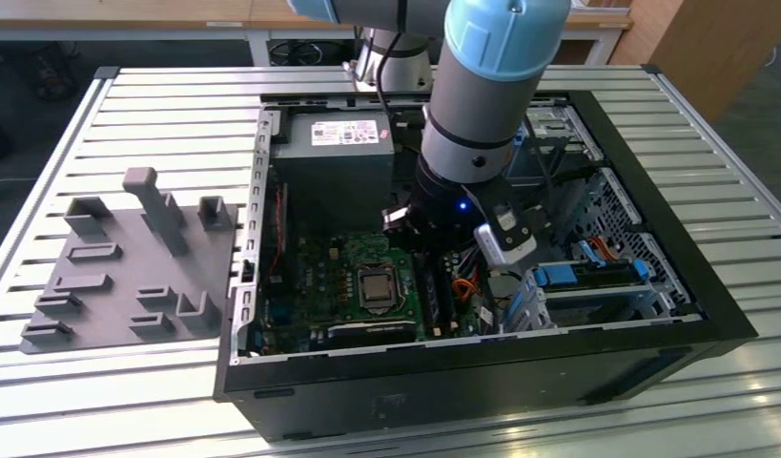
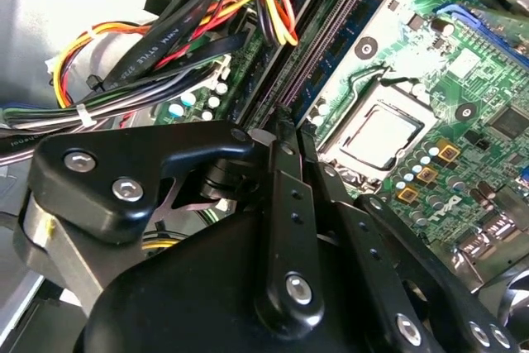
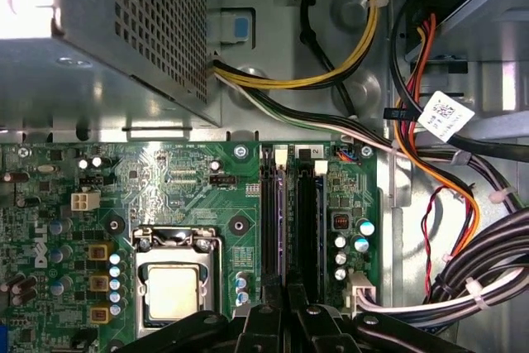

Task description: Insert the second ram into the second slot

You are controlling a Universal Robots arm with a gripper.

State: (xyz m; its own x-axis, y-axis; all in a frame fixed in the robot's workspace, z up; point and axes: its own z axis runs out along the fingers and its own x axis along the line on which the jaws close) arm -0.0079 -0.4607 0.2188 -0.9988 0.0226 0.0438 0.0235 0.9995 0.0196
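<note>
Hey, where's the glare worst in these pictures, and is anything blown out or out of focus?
First wrist view: the power supply's top corner is blown out white. Second wrist view: the case wall is washed out and the gripper looms dark and soft. Exterior view: glare streaks the slatted table.

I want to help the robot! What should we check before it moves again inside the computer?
1. The gripper is lined up over the memory slots, beside the processor: ok.
2. The tops of the slots are free of wires; in the first wrist view the cable bundle runs off to the side of the board: ok.
3. The second ram is sitting fully in its slot: cannot tell.
4. The white clips at the slot ends are in the right position: cannot tell.
5. The computer case lies open, so the arm has room to reach in: ok.
</note>
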